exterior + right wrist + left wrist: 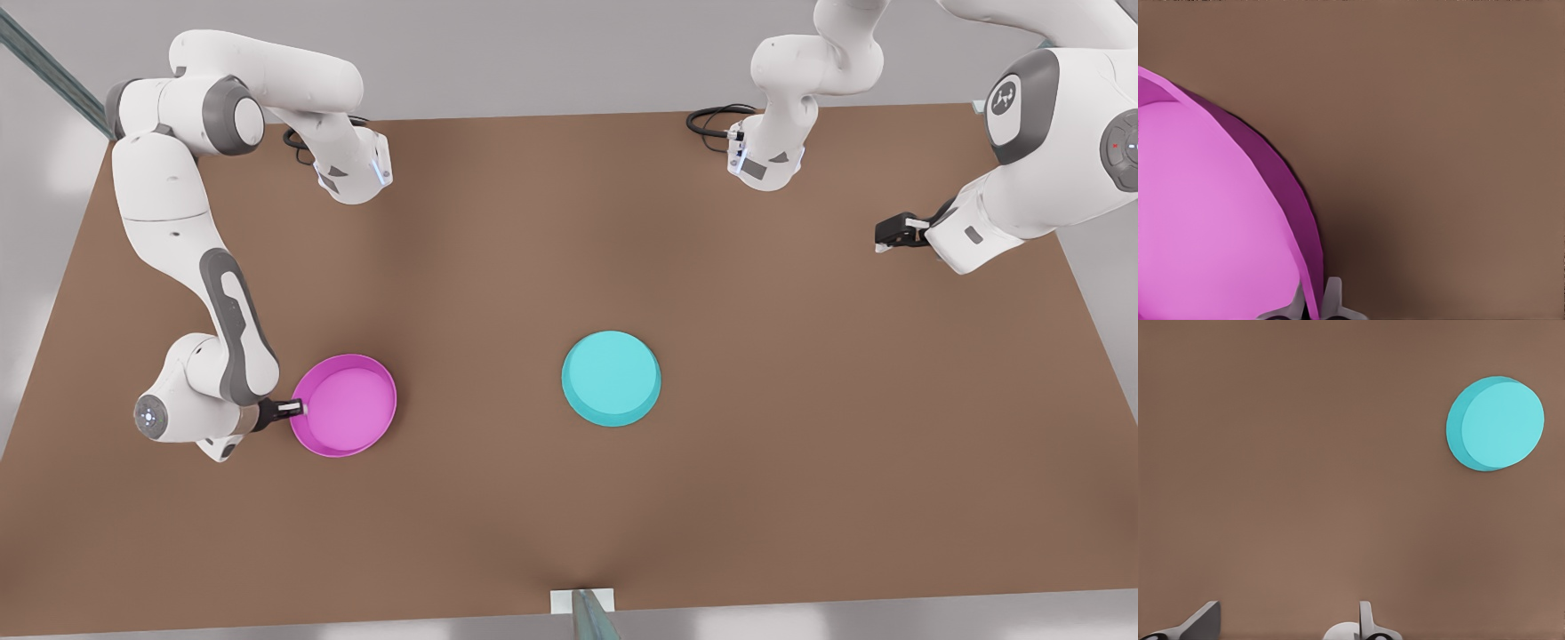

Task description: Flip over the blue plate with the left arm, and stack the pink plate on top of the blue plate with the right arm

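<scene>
pink plate (pixel 345 407) rim is pinched by right hand (pixel 299 409) | blue plate (pixel 612 378) is seen base-up on surface (pixel 800 400) | left hand (pixel 882 238) is held spread, empty, well apart

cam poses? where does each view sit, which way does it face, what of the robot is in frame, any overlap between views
Front view: high above, looking down on the brown table; both arms in frame, right gripper at the pink plate rim, left gripper waiting off to the front view's right, blue plate base-up mid-table.
Left wrist view: looks across bare table at the distant blue plate; its fingertips spread apart.
Right wrist view: close on the pink plate; fingertips straddle the rim.
Shared: front view and each wrist view share one plate.
</scene>
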Robot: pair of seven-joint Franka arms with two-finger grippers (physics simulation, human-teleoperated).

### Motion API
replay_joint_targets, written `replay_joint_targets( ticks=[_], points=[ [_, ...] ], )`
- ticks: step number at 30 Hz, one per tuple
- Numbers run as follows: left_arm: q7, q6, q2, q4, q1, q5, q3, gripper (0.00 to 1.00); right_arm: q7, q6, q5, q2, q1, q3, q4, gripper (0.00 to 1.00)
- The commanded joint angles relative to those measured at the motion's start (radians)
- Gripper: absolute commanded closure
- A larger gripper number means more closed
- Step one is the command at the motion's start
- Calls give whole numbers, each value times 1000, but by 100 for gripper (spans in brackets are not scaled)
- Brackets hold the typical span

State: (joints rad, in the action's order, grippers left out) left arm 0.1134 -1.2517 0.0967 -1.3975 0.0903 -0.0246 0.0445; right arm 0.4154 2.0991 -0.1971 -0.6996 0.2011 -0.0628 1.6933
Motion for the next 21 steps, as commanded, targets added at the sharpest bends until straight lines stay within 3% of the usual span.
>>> replay_joint_targets(
  ticks=[1, 11, 21],
  points=[
    [-1, 0, 0, 0, 0, 0, 0, 0, -4, -7, 13, 0, 0, 0, -1, 79],
    [0, 0, 0, 3, 0, 0, 0, 0, -46, -272, 22, 5, -68, -14, -202, 79],
    [0, 0, 0, 3, 0, 0, 0, 0, -317, -261, -41, 5, -373, -45, -258, 79]
  ],
)
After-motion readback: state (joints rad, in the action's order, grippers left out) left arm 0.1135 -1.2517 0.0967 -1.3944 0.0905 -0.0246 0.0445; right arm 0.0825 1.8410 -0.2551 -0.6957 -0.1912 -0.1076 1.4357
